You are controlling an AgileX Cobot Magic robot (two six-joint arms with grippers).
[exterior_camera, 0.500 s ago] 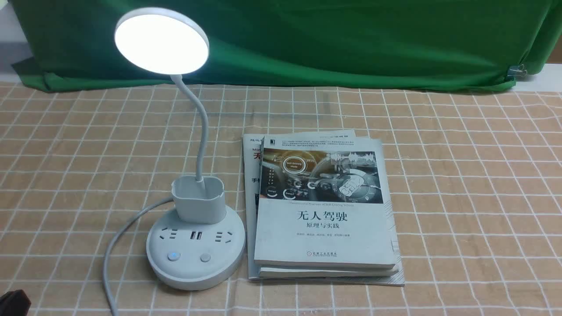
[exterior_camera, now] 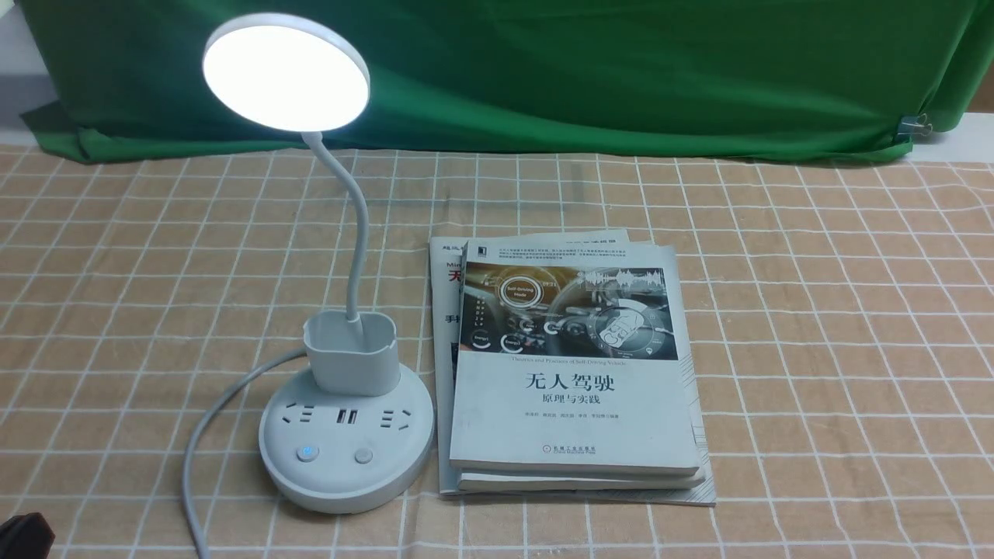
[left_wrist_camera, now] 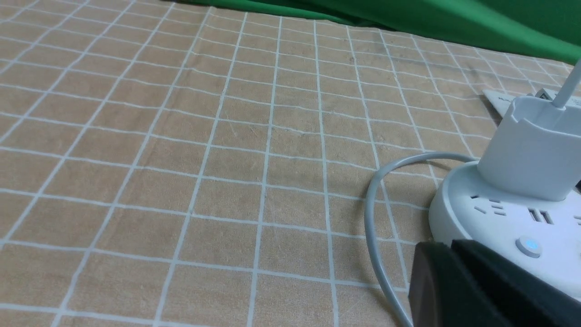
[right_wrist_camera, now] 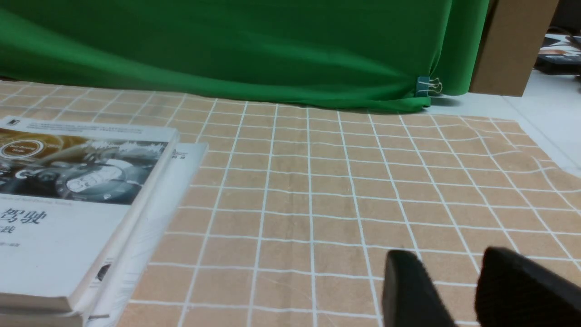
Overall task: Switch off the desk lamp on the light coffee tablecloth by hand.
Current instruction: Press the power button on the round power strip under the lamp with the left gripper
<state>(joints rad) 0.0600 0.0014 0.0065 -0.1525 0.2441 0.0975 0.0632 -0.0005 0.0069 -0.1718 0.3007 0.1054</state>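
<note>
The white desk lamp stands lit on the light coffee tablecloth (exterior_camera: 815,310), left of centre. Its disc head (exterior_camera: 286,71) glows. Its round base (exterior_camera: 345,473) carries a blue-lit button (exterior_camera: 308,453) and a plain button (exterior_camera: 363,455). My left gripper (exterior_camera: 23,536) shows only as a black tip at the bottom left corner, well short of the base. In the left wrist view the left gripper (left_wrist_camera: 447,247) is shut and empty, just in front of the base (left_wrist_camera: 481,218) and near the lit button (left_wrist_camera: 529,245). My right gripper (right_wrist_camera: 447,268) is open and empty over bare cloth (right_wrist_camera: 295,190).
A stack of books (exterior_camera: 571,373) lies right beside the lamp base, also seen in the right wrist view (right_wrist_camera: 68,204). The lamp's grey cable (exterior_camera: 203,435) curves off the base toward the front left (left_wrist_camera: 373,218). Plain green cloth (exterior_camera: 582,70) hangs at the back.
</note>
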